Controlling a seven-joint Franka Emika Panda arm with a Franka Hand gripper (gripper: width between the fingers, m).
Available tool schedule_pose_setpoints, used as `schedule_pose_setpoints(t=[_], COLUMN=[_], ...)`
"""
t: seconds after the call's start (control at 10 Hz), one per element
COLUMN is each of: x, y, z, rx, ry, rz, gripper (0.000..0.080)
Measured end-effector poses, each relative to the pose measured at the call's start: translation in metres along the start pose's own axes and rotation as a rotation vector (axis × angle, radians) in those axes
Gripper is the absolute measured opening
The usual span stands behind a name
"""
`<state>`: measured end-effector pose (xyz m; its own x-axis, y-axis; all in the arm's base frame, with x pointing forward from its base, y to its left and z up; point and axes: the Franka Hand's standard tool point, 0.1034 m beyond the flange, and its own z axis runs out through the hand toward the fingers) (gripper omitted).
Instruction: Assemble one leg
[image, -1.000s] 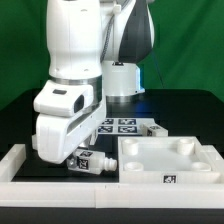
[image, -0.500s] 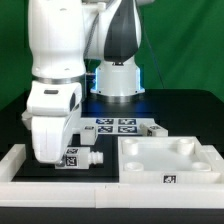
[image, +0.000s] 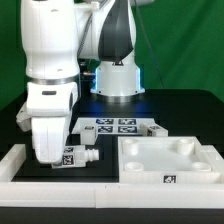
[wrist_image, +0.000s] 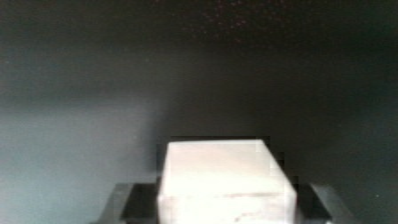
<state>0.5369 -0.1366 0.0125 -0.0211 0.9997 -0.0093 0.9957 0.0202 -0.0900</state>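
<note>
We count one arm; one leg, with two tags on it that we can make out; one large white panel, with one tag on its front edge; one marker board, with four tags that we can make out; one table under them all.

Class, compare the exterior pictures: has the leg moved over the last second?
Yes. The leg has shifted toward the exterior view's left, away from the panel, together with the gripper.

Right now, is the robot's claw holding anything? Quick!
Gripper: jaws closed, holding the leg.
</note>
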Motion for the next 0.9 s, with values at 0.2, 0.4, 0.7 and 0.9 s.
schedule_pose_setpoints(t=[0.2, 0.4, 0.7, 0.9], x=[0.007, 0.022, 0.022, 0.022], y=[-0.005, -0.020, -0.025, -0.025], z=[-0.023, -0.043, -0.039, -0.038], rx=[-0.022, -0.068, -0.059, -0.057], ry=[0.000, 0.001, 0.006, 0.006], rz=[-0.126, -0.272, -0.263, -0.263], gripper=[0.0285, 0.0285, 0.0285, 0.0285])
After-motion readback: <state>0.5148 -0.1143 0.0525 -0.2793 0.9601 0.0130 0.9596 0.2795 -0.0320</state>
